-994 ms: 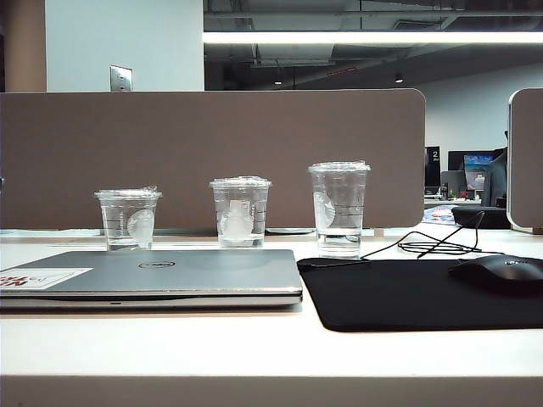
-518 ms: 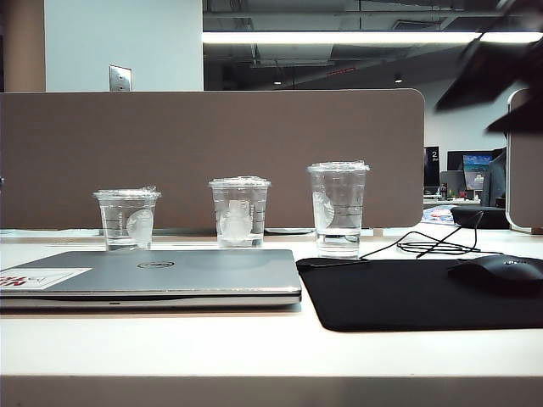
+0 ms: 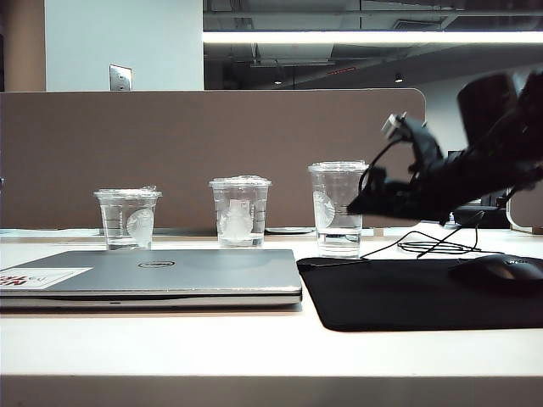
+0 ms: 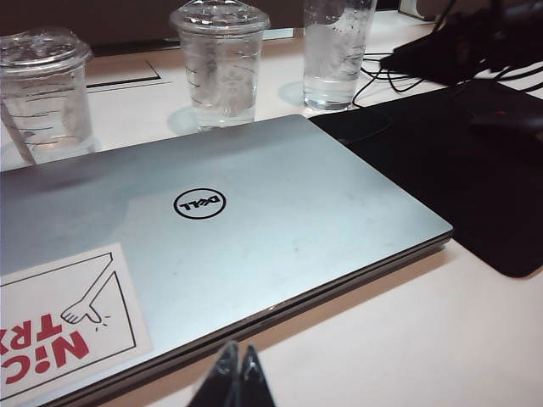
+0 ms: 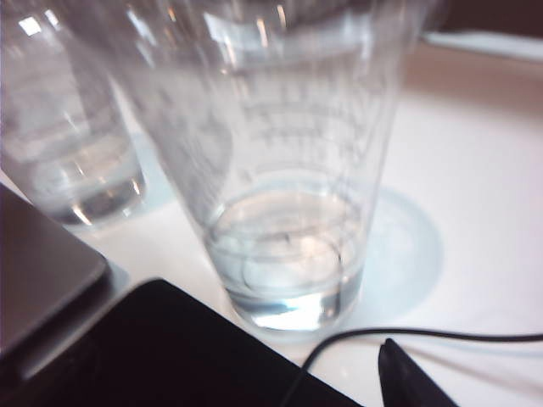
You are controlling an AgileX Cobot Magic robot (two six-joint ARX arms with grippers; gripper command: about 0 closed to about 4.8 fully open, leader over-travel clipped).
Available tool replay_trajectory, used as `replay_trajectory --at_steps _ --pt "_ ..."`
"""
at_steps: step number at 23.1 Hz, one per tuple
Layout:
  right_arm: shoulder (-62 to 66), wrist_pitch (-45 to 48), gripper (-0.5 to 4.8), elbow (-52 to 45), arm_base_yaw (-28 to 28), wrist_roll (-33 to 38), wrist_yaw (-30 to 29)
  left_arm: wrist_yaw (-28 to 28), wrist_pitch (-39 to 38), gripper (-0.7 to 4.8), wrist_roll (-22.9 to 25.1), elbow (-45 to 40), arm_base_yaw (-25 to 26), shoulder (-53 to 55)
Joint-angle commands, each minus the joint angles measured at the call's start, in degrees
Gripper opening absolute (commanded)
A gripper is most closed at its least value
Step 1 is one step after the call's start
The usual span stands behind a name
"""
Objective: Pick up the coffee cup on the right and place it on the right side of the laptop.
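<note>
standing upright behind the laptop's (image 3: pixel 153 275) right rear corner, the cup (image 3: pixel 338 208) rests on the table (image 3: pixel 254 348) with a little water in it. our right gripper (image 3: pixel 361 203) hangs just right of the cup, jaws spread wide, not touching. our left gripper (image 4: pixel 232 381) sits at the laptop's front edge, fingers pressed together. two shorter cups (image 3: pixel 240 212) stand behind the laptop, left of the cup.

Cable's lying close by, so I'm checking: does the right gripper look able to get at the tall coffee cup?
Probably yes: the right gripper, open, sits beside the coffee cup; the cable lies low.
</note>
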Motion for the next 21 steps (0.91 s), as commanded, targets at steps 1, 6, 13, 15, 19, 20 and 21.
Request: replay_trajectory --at_steps 1,6,13,15,19,20,21 --pt "3.9 4.2 4.79 2.3 0.5 -0.4 -0.2 0.1 -0.1 -0.05 0.2 0.2 0.1 0.0" --pt "8.7 6.5 4.79 5.6 1.1 -0.3 0.3 0.1 -0.2 -0.05 0.2 0.2 0.0 0.0" --pt "11.3 6.5 4.79 9.7 2.2 -0.2 0.2 0.1 -0.2 -0.05 0.2 0.2 0.0 0.0" --pt "11.9 6.3 4.79 10.8 2.3 -0.1 0.0 0.1 -0.1 -0.05 0.2 0.2 0.0 0.0" --pt "14.2 4.8 4.79 14.1 2.8 -0.1 0.0 0.1 -0.2 -0.05 0.2 0.2 0.0 0.0" --pt "14.7 4.8 4.79 14.7 2.9 -0.1 0.0 0.1 -0.1 -0.05 0.2 0.2 0.0 0.0" --pt "15.1 4.8 4.79 15.1 2.9 -0.1 0.0 0.1 -0.1 -0.05 0.2 0.2 0.0 0.0"
